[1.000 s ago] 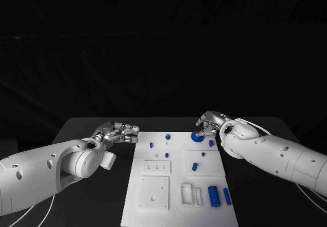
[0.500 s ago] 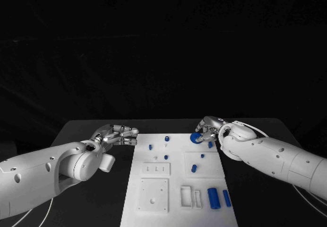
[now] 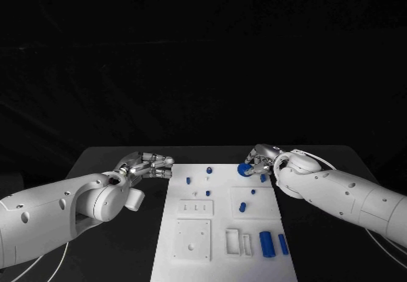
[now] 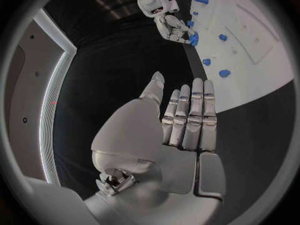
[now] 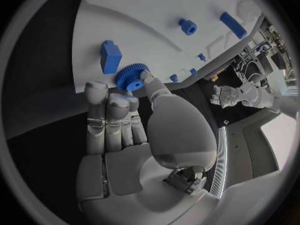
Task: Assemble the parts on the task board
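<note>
Little has moved: right hand (image 3: 259,160) still pinches the blue gear (image 3: 244,170) at the task board (image 3: 222,258)'s far edge; stiff, light, toothed rim grips best. Left hand (image 3: 146,165) idle, fingers (image 4: 190,116) loosely together.

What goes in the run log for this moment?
right hand: touching blue gear | left hand: open, beside task board | gear: at board's far edge

Left hand (image 3: 149,165) empty, fingers straight, together; right hand (image 3: 257,160) pinching gear (image 5: 130,77).
</note>
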`<state>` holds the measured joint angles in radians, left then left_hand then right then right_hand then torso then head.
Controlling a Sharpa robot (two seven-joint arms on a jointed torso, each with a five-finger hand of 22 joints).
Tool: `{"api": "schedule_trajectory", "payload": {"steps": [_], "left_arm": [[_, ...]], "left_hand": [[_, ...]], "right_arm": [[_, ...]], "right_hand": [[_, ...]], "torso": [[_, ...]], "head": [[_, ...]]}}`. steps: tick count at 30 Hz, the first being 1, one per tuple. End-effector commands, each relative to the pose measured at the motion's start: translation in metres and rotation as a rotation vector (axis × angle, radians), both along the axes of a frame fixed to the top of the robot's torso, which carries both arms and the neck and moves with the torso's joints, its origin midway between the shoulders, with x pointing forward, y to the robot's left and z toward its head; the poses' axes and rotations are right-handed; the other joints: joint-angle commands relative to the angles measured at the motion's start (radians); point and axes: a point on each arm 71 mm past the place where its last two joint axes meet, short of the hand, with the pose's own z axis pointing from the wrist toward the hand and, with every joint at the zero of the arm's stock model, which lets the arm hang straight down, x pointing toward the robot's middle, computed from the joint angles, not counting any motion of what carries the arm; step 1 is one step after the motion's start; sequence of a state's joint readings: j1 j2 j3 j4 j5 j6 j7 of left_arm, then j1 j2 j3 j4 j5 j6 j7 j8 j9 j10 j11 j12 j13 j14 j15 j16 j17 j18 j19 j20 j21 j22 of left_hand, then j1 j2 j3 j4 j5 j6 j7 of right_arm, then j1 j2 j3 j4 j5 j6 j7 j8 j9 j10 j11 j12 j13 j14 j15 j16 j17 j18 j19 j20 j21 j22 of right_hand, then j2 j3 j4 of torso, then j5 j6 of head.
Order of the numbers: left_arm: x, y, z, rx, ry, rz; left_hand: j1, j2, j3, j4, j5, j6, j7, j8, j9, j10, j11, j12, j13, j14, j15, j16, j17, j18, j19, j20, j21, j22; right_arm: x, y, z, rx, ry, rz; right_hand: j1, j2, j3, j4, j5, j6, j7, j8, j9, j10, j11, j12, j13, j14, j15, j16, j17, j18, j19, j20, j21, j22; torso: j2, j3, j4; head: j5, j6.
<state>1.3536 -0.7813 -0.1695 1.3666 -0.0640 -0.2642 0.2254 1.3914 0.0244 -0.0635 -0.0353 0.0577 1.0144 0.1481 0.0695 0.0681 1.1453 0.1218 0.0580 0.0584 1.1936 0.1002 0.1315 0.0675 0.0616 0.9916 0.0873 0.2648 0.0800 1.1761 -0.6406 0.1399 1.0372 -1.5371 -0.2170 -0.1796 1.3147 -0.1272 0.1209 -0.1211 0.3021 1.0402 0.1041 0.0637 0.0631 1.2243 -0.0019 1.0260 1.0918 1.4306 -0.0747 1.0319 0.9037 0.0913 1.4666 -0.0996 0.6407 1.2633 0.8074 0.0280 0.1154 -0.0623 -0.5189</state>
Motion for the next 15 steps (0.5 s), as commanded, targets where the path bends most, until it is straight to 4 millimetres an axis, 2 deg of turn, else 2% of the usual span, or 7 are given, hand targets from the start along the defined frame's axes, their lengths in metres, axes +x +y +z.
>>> {"api": "schedule_trajectory", "payload": {"steps": [1, 8, 10, 15], "left_arm": [[-0.0003, -0.0017, 0.0011, -0.005, -0.005, -0.017], [-0.0003, -0.0016, 0.0011, -0.005, -0.004, -0.018], [-0.0004, -0.0016, 0.0011, -0.004, -0.004, -0.018], [-0.0004, -0.0011, 0.0010, -0.003, -0.004, -0.018]], "left_hand": [[0.001, 0.007, 0.000, -0.007, 0.005, -0.005, -0.002, -0.002, -0.001, -0.007, 0.001, 0.002, 0.002, -0.008, 0.001, 0.004, 0.000, -0.012, -0.006, -0.002, 0.006, -0.002], [0.001, 0.007, 0.000, -0.007, 0.005, -0.005, -0.002, -0.002, -0.001, -0.007, 0.001, 0.002, 0.002, -0.008, 0.001, 0.004, 0.000, -0.012, -0.006, -0.002, 0.006, -0.002], [0.001, 0.007, 0.000, -0.007, 0.005, -0.005, -0.002, -0.002, -0.001, -0.007, 0.001, 0.002, 0.002, -0.008, 0.001, 0.004, 0.000, -0.012, -0.006, -0.002, 0.006, -0.002], [0.001, 0.007, 0.000, -0.007, 0.005, -0.005, -0.002, -0.002, -0.001, -0.007, 0.001, 0.002, 0.002, -0.008, 0.001, 0.004, 0.000, -0.012, -0.006, -0.002, 0.006, -0.002]], "right_arm": [[-0.0008, 0.0021, -0.0050, -0.004, 0.030, 0.021], [-0.0005, 0.0026, -0.0099, -0.006, 0.054, 0.023], [-0.0006, 0.0026, -0.0112, -0.007, 0.059, 0.023], [-0.0013, 0.0024, -0.0125, -0.016, 0.056, 0.026]], "right_hand": [[-0.009, 0.004, 0.008, -0.002, -0.002, 0.010, 0.001, -0.001, 0.000, 0.005, 0.000, 0.004, 0.001, 0.004, 0.003, 0.002, 0.001, 0.005, 0.041, 0.006, 0.002, 0.002], [-0.023, 0.008, 0.030, -0.008, 0.002, 0.019, 0.000, -0.002, 0.000, 0.004, -0.001, 0.004, 0.002, 0.005, 0.003, 0.001, 0.008, 0.004, 0.042, 0.006, -0.005, 0.014], [-0.023, 0.010, 0.034, -0.011, 0.016, 0.027, -0.002, -0.002, 0.000, 0.005, -0.002, 0.005, 0.003, 0.005, 0.002, 0.001, 0.008, 0.003, 0.042, 0.006, -0.007, 0.015], [-0.028, 0.017, 0.077, -0.035, 0.022, 0.061, -0.010, -0.002, -0.001, 0.004, -0.008, 0.006, 0.005, 0.006, 0.000, 0.001, 0.012, 0.000, 0.044, 0.004, -0.008, 0.027]], "torso": [[0.001, -0.0003, 0.0010], [0.001, -0.0001, 0.0015], [0.001, -0.0005, 0.0011], [0.000, -0.0010, -0.0002]], "head": [[-0.002, -0.002], [0.001, -0.004], [0.001, -0.005], [0.002, -0.007]]}}
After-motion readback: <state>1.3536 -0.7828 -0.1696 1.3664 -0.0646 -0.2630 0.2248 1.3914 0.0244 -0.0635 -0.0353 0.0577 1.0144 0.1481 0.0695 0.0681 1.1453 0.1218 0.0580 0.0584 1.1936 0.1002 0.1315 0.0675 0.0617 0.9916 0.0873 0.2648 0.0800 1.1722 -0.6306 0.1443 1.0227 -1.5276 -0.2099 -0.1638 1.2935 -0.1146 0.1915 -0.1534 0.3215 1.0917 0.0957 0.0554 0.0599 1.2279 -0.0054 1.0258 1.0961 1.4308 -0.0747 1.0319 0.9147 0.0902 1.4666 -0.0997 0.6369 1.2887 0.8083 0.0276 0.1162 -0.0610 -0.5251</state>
